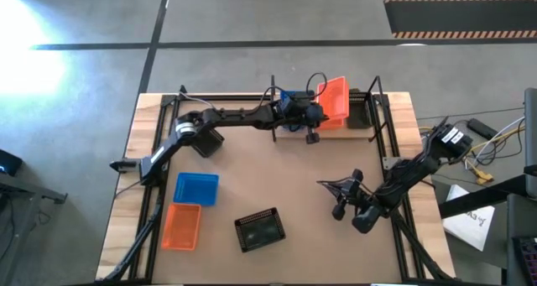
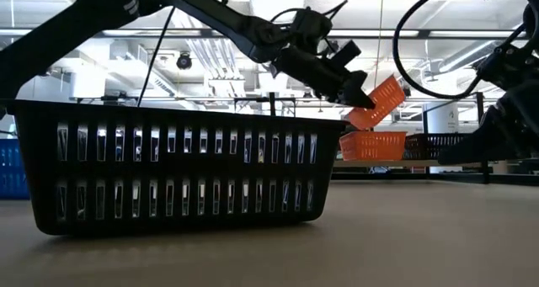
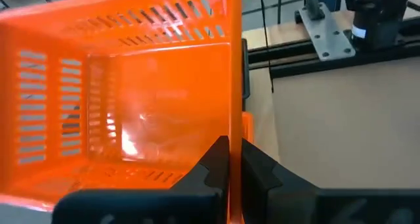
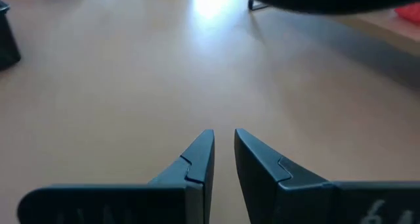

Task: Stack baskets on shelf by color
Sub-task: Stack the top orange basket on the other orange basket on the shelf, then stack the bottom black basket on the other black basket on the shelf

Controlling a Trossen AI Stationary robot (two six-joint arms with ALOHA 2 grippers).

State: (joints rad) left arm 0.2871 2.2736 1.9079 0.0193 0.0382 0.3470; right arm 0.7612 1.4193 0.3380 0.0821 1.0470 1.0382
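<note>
We see the left gripper (image 3: pixel 228 159) clamped on a tilted orange basket (image 1: pixel 334 100) at upper centre. The right gripper (image 4: pixel 224 153) hovers lower right, fingers narrowly apart, empty.

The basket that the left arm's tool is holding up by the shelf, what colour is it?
Orange: a plastic mesh-sided basket, clearest in the left wrist view.

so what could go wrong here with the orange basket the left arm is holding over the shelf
The left gripper pinches only one thin wall of the tilted orange basket, so it could slip or swing. Held at that angle above the orange basket on the shelf, it may catch a rim instead of nesting, and could jam or knock that one off the shelf. The right gripper hangs over bare table, out of the way.
</note>
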